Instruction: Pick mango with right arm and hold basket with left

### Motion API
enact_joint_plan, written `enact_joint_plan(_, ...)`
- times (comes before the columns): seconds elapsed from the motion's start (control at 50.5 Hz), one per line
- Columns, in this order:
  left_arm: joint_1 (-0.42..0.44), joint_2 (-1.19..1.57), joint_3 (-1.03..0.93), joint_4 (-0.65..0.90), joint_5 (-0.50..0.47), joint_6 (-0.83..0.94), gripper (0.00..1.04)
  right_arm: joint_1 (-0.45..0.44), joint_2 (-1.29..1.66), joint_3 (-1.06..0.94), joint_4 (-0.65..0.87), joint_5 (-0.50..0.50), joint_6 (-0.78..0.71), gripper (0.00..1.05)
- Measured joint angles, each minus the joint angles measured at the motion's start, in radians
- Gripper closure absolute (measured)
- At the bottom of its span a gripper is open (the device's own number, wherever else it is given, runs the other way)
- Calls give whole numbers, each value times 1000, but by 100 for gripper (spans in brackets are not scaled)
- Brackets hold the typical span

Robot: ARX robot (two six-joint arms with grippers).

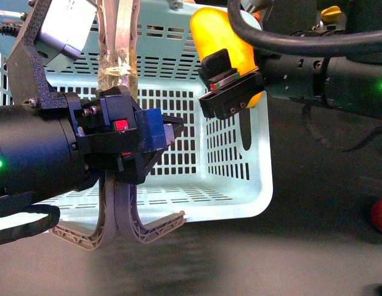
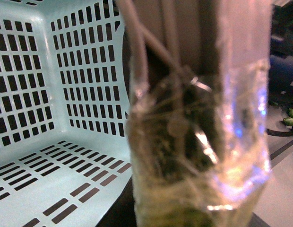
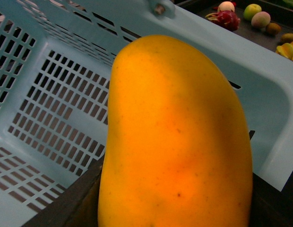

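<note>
One basket (image 1: pixel 265 161) (image 2: pixel 23 149) (image 3: pixel 262 90): pale blue and slotted, it is sitting on the dark tabletop (image 1: pixel 314 246) with its open top facing up and its near rim lying towards the robot.
Left arm: it is reaching in across the basket's near left side; the left gripper (image 1: pixel 132 132) is closing tight around the two handles (image 1: pixel 117 58) (image 2: pixel 198 142), which are standing upright over the basket's middle.
Right arm: it is coming in from the basket's right side, with the right gripper (image 1: pixel 231 80) hanging above the basket's right wall.
Mango (image 1: pixel 223 34) (image 3: pixel 175 137): it is being held in the air, upright, over the basket's far right rim; the fingers (image 1: pixel 217 65) are clamping its lower half, and its rounded top is sticking out above them.
Edges: in the right wrist view the mango is straddling the basket's rim, partly over the inside and partly over the rim itself.
Open room: the basket's slotted floor is lying bare inside, below the mango.
Handles' tape: clear wrap is binding the two handles together just above the left gripper.
Apple (image 1: pixel 381 214): it is lying well apart from the basket, to its right.
</note>
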Motion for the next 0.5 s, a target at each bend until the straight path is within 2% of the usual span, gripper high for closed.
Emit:
enact_joint_plan(0.178,0,0,0,0,0,0,88,-11,-13,-4,74,102,50,6)
enact_joint_plan(0.357,-2,0,-5,-7,-4,-16,89,-79,-195,-127,111,247,72,8)
enact_joint_plan(0.495,0,0,-5,-7,-10,-10,89,-160,-455,-292,60,353,85,8)
